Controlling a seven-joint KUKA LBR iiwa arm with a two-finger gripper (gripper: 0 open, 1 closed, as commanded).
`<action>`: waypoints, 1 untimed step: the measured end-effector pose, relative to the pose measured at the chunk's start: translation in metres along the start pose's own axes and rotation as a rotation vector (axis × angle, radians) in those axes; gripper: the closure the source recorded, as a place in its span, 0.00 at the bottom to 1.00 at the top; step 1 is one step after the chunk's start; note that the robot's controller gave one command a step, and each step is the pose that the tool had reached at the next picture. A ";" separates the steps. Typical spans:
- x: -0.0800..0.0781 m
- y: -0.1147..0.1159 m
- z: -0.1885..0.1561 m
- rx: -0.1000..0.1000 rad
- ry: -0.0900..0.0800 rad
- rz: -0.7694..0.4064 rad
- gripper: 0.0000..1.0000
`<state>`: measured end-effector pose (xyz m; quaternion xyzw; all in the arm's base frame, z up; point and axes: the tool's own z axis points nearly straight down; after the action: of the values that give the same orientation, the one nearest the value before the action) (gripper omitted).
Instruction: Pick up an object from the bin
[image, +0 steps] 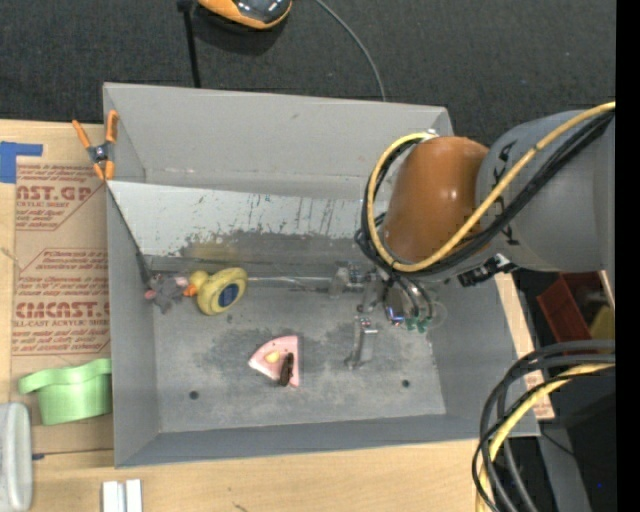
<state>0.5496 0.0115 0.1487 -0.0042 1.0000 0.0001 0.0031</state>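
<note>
My gripper (361, 343) hangs low over the bare floor in the right half of the bin, below the orange wrist cover. Nothing shows in its grasp. The nearest loose thing is a pink wedge with a dark brown side (275, 359), lying on the floor to the gripper's left, apart from it. Farther left, near the back wall, lies a round yellow thing with a blue centre (220, 290).
A small pink and grey piece (160, 294) lies at the far left by the bin wall, beside the yellow thing. The arm and its looped cables cover the bin's right rear corner.
</note>
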 end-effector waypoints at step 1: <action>-0.003 0.037 0.048 0.000 0.004 -0.098 0.00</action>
<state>0.5528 0.0481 0.1003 -0.0532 0.9986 -0.0001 0.0013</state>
